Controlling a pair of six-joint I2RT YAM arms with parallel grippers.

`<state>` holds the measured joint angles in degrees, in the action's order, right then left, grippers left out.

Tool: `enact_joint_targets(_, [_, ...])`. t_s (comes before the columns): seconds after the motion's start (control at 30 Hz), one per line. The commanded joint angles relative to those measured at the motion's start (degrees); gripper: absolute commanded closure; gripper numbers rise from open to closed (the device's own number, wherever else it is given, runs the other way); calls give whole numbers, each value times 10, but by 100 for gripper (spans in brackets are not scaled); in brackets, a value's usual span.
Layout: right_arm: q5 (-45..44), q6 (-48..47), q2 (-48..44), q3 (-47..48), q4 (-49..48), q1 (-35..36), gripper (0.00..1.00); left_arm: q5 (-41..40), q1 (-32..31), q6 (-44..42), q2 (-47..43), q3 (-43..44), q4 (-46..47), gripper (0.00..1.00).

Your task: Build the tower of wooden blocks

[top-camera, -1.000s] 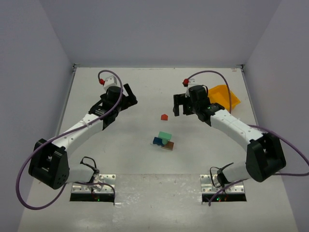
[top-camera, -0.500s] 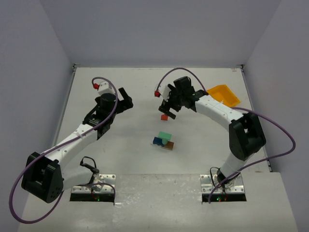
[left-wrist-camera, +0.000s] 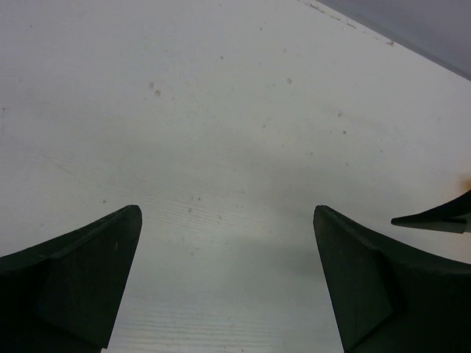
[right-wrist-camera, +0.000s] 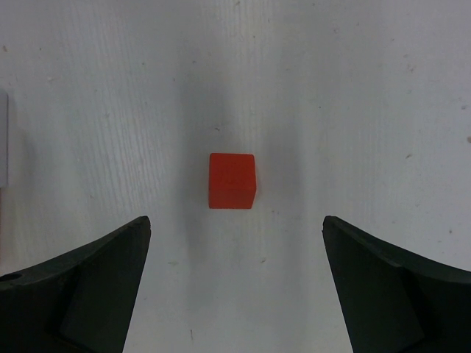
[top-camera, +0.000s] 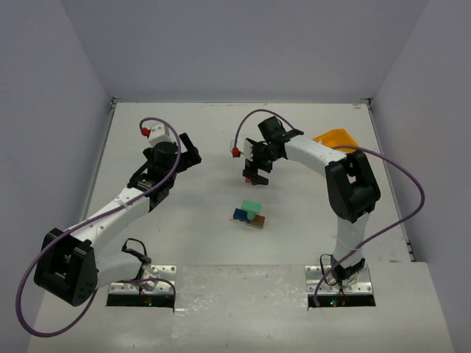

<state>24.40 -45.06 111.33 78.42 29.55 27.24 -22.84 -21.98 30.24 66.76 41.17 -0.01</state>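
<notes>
Pickup step: I have right gripper [right-wrist-camera: 233,224] spread above red block [right-wrist-camera: 232,180], block centred between fingers, just ahead of tips. Left gripper [left-wrist-camera: 228,217] spread, holding nothing. Mint-blue-brown stack [top-camera: 251,214] near right gripper, base-ward side. Next, I judge: drop straight, pinch squarely.

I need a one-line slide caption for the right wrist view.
Open right gripper poised over a red block on the white table.

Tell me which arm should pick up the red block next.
Right. The right gripper hangs over the red block, which sits centred under its open jaws. The left gripper, also open, has only table beneath it.
</notes>
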Motion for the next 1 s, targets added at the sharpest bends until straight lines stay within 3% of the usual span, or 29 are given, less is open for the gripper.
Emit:
enact_joint_targets(0.0, [21, -2, 29, 44, 2, -1, 1, -14, 8, 0, 1, 13, 17, 0])
enact_joint_targets(0.77, [26, 43, 77, 7, -60, -1, 4, -5, 8, -2, 23, 21, 22, 0])
enact_joint_targets(0.97, [23, 45, 84, 9, -60, -1, 24, -2, 8, -3, 30, 23, 21, 0])
